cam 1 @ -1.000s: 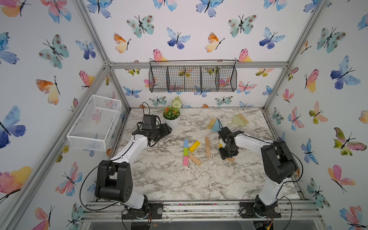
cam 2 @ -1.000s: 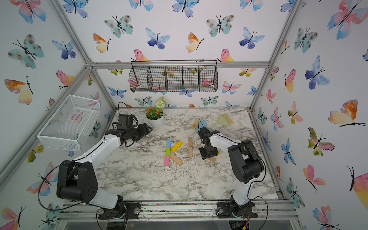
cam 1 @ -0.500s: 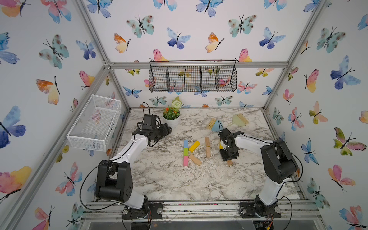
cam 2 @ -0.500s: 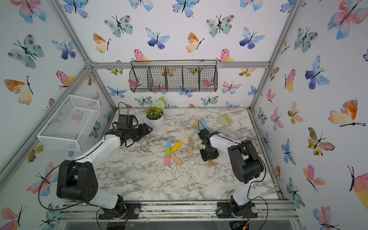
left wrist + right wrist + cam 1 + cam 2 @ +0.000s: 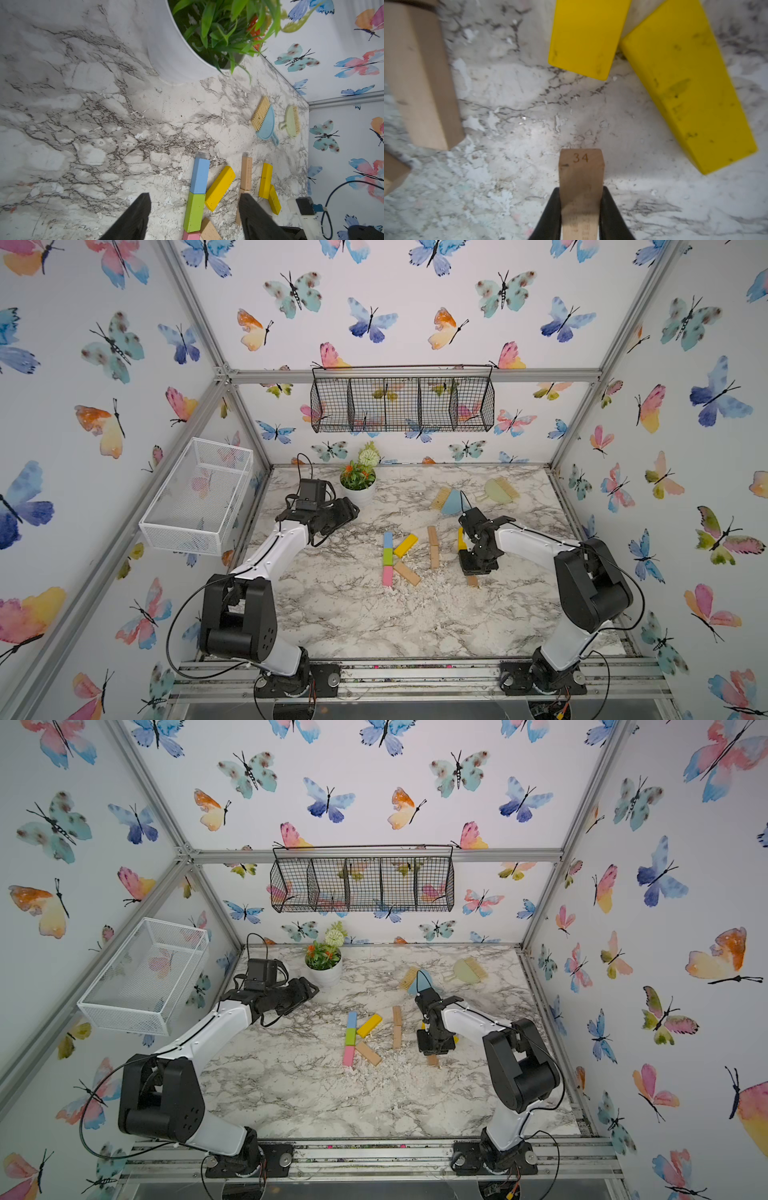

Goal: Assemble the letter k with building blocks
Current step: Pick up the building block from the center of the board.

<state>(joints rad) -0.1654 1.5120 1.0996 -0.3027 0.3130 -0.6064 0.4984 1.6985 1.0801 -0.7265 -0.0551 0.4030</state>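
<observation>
Supporting table [image 5: 374,626]: a white marble-patterned table with grey veins, strewn with pale flecks.
Wall baskets: a black wire basket [image 5: 402,404] with compartments hangs on the back wall. A white mesh basket [image 5: 195,497] hangs on the left wall.
Plant: a white round pot of green plant [image 5: 358,489] stands at the back of the table, near the left gripper.
Dustpans: a blue plastic dustpan [image 5: 453,502] and a green plastic dustpan [image 5: 498,491] lie at the back right, each with a straw-coloured brush.
Left gripper [image 5: 351,508]: its jaws are spread with nothing between them in the left wrist view [image 5: 194,196], above the table and well apart from the blocks.
Right gripper [image 5: 581,190]: clenched on the long sides of a tan wooden bar marked 34 [image 5: 581,172]. In a top view it points down [image 5: 473,568], with the bar's end showing beneath. Whether the bar touches the table cannot be told.
Stem: a blue wooden bar [image 5: 388,540], a green wooden bar [image 5: 388,556] and a pink wooden bar [image 5: 387,576] lie end to end in a straight line mid-table.
Branches: a slanted yellow wooden bar [image 5: 406,545] meets the green bar, and a slanted tan wooden bar [image 5: 407,573] meets the pink one.
Spare bars: a pair of tan bars [image 5: 434,547] lies end to end just right of the letter. A pair of yellow bars [image 5: 265,180] lies beside them, next to the right gripper.
</observation>
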